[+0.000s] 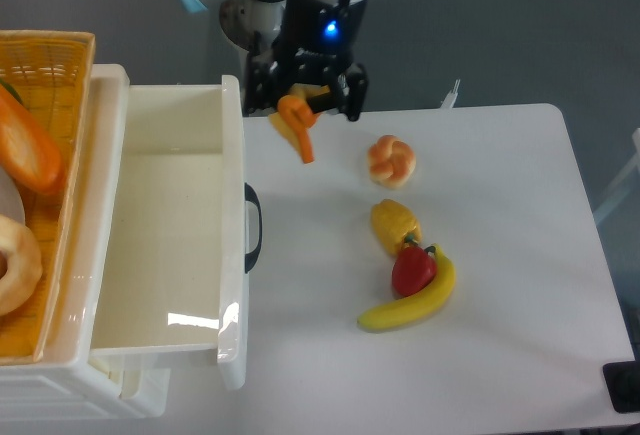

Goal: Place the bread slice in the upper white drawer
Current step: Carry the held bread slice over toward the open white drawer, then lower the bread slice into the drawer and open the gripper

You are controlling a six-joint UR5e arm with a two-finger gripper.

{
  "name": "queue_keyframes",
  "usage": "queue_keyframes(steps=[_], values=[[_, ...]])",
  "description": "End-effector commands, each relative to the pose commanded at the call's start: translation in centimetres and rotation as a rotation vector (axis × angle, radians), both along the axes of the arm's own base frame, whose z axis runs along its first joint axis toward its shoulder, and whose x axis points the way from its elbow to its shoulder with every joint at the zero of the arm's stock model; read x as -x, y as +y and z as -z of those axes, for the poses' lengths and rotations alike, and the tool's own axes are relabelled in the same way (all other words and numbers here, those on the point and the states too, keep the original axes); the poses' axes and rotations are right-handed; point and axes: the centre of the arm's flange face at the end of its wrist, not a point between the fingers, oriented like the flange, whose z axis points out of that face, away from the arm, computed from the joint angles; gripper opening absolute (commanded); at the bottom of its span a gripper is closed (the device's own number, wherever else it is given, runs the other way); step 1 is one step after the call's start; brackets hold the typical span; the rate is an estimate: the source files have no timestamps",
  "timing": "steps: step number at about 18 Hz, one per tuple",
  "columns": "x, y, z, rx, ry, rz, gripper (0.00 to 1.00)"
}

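Carry phase: drawer lies to camera-left of the load
Your gripper [303, 105] is clamped on the bread slice [296, 128], which hangs tilted above the table, just right of the upper white drawer [170, 225]; clear its front wall before lowering

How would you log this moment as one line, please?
phase: carry | pincer: shut on bread slice | upper white drawer: open, empty | slice: right of drawer

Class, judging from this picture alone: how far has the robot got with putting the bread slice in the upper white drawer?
Done: the gripper has the bread slice lifted clear of the table. In hand: the slice hangs just right of the upper white drawer, not yet above its open inside. Left: carry it over the drawer and release.
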Motion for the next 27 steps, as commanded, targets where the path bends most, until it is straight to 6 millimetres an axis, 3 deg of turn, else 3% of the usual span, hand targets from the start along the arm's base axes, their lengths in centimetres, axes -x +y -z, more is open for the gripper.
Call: queue_keyframes(steps=[4,18,24,27], values=[[-1.4,1.9,1.1,0.006,-0.011,0.032,0.24],[-3.4,3.5,1.5,0.007,-0.015,0.078,0.35],[-4.0,3.8,1.4,0.005,-0.005,0.104,0.69],[-4.0,3.8,1.6,0.008,-0.006,0.105,0.72]])
